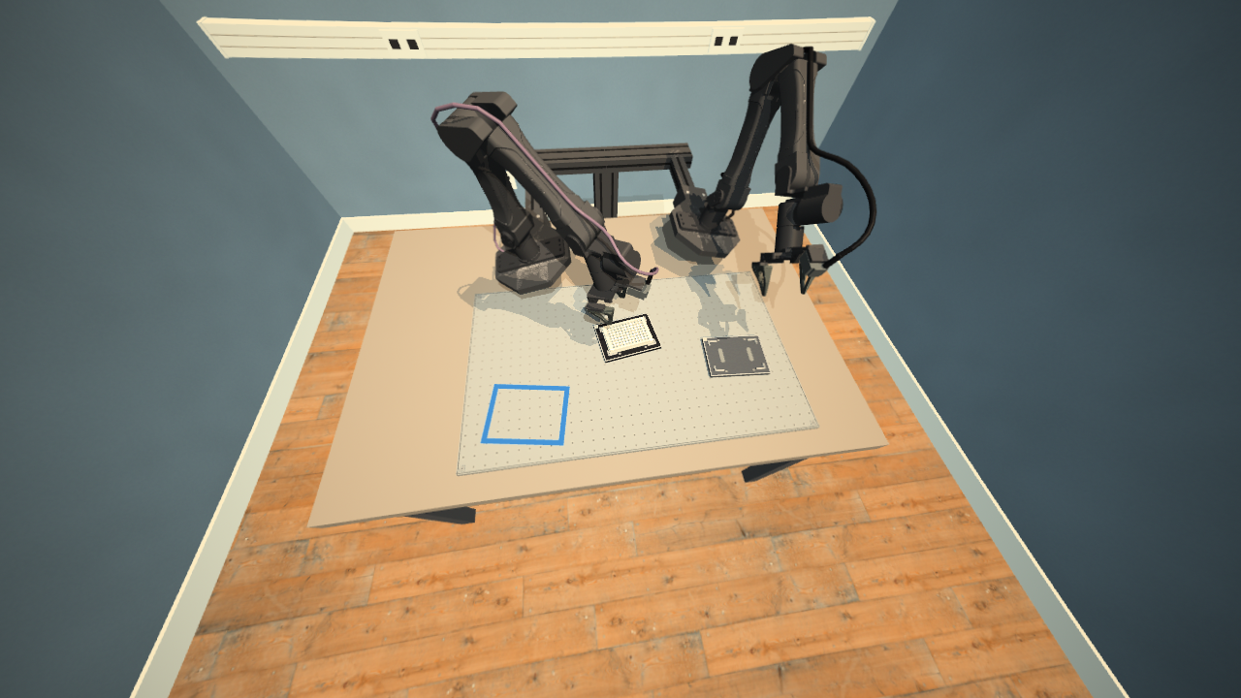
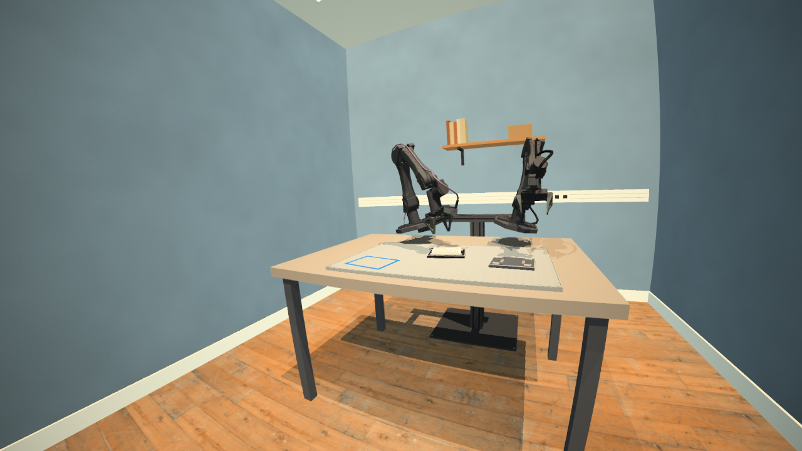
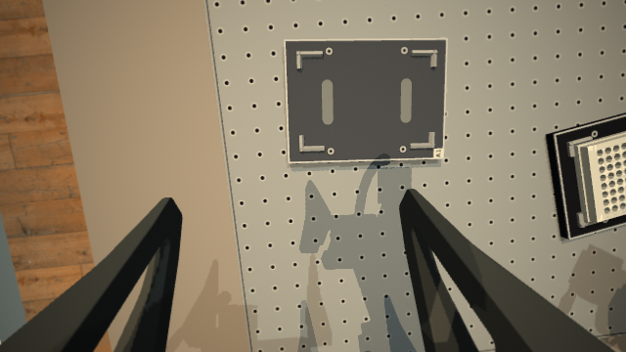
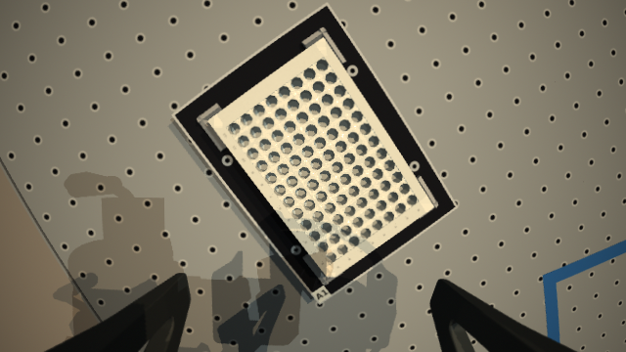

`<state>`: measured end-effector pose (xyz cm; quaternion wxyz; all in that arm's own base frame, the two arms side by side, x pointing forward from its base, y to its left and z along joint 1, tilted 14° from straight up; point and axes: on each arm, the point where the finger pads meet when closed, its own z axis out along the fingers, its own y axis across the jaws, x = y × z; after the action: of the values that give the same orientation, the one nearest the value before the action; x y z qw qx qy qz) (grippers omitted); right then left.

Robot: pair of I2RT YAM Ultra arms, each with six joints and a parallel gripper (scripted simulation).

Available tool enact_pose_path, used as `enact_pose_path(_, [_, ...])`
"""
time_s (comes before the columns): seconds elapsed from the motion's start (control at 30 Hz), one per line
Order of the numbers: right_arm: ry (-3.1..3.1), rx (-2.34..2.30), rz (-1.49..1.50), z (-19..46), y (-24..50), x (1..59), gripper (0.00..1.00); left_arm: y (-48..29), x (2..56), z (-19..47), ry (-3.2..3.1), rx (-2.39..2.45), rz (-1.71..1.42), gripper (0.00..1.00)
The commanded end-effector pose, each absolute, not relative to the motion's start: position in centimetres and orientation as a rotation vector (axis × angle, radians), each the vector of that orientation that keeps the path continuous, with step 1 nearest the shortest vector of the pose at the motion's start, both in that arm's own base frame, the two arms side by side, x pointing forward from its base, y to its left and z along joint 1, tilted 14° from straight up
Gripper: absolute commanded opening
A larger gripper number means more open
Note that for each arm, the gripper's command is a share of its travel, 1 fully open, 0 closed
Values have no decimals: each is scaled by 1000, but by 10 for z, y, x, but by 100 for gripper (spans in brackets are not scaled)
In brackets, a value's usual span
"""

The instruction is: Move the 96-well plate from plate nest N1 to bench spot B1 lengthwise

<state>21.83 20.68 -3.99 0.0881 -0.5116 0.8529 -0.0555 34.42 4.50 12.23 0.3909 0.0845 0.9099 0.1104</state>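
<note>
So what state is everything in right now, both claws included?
96-well plate: seated in the middle nest, wells up
Middle nest: occupied
Outer nest: vacant
Blue taped outline: no plate inside
Left claw: open, holding nothing
Right claw: open, holding nothing

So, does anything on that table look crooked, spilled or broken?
One thing looks crooked: the black holder under the white plate sits at an angle to the board's rows of holes, though that may be deliberate. I see no spill or breakage.
</note>
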Motion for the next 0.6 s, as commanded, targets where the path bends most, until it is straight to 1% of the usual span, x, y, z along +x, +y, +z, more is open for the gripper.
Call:
enact_pose_path(0.0, [2454, -1817, -188, -40, 213, 223, 100, 16, 334, 135, 2281, 231, 290, 100])
enact_pose_path(0.33, [2227, -2315, -310, -55, 221, 238, 100, -68, 291, 159, 2173, 398, 259, 100])
enact_pose_path(0.43, [2207, -2350, -317, -56, 222, 239, 100, -73, 286, 161, 2161, 408, 257, 100])
enact_pose_path(0.57, [2149, -2442, -337, -60, 226, 244, 100, -101, 261, 168, 2099, 490, 213, 100])
